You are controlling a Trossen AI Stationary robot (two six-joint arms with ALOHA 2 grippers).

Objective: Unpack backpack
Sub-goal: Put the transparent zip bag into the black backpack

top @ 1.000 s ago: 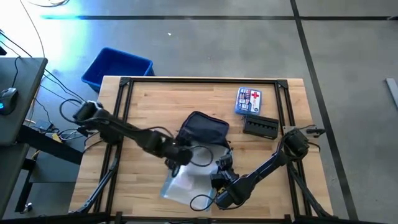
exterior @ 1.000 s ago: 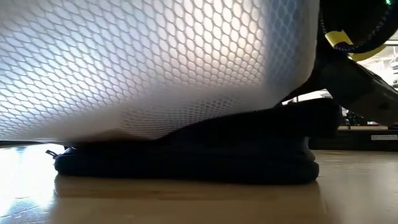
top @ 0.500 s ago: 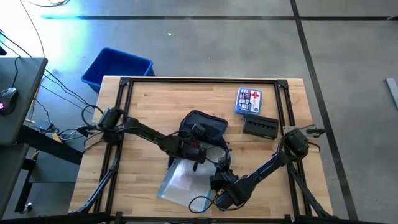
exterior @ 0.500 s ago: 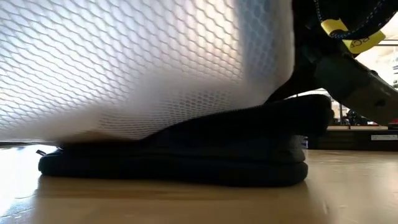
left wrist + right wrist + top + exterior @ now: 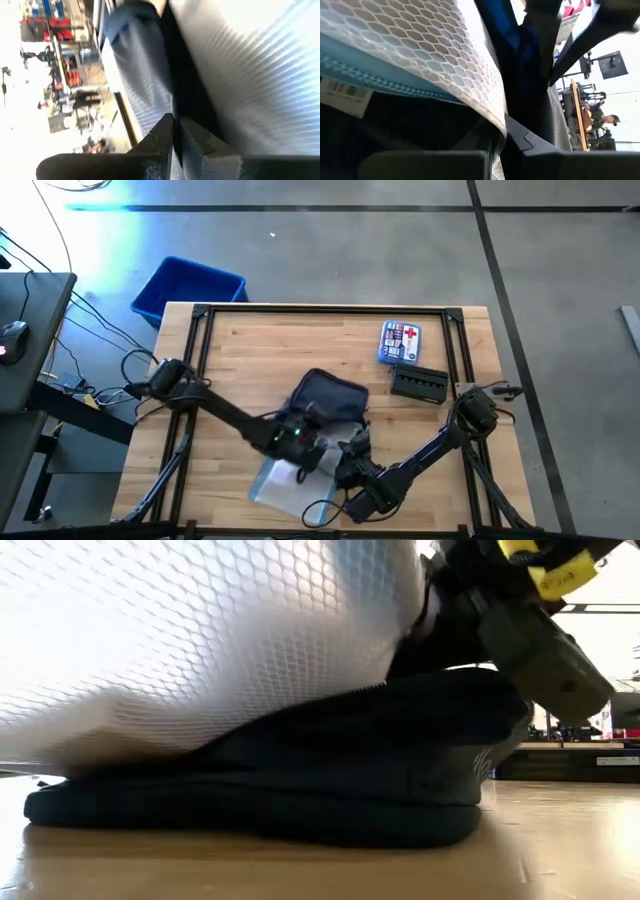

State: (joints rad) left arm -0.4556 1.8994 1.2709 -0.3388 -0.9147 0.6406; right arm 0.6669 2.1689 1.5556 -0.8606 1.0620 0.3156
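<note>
Right end effector pinching mesh pouch beside logo-marked backpack.

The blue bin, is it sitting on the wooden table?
No, the blue bin stands on the floor, beyond the far left corner of the table.

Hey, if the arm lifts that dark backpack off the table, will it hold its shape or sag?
The backpack will probably sag: in the low view it lies slumped flat on the table with soft, rounded edges. It likely drags rather than slides cleanly, as fabric tends to grip the wood. It seems light, since the white mesh pouch is already partly out.
</note>
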